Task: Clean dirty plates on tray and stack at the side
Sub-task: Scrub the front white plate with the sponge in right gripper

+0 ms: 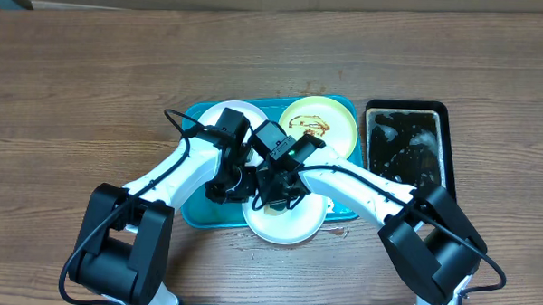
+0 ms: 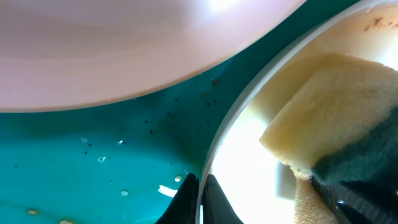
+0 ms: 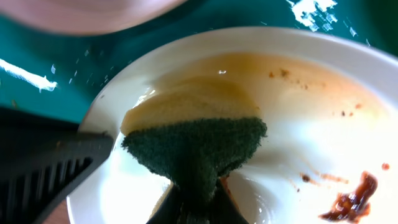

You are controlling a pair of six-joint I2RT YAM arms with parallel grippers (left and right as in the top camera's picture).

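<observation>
A white plate (image 1: 287,224) lies at the front rim of the turquoise tray (image 1: 194,211). My left gripper (image 2: 199,202) is shut on the rim of this plate (image 2: 249,168). My right gripper (image 3: 194,202) is shut on a yellow and green sponge (image 3: 193,130) and presses it onto the plate (image 3: 298,118), which carries brown smears. A second white plate (image 1: 220,114) lies at the tray's back left, partly hidden by the arms. A pale yellow-green plate (image 1: 340,128) with brown sauce lies at the back right.
A narrow black tray (image 1: 406,148) with wet foam stands to the right of the turquoise tray. Brown drops lie on the wooden table near the front plate. Both arms cross over the tray's middle.
</observation>
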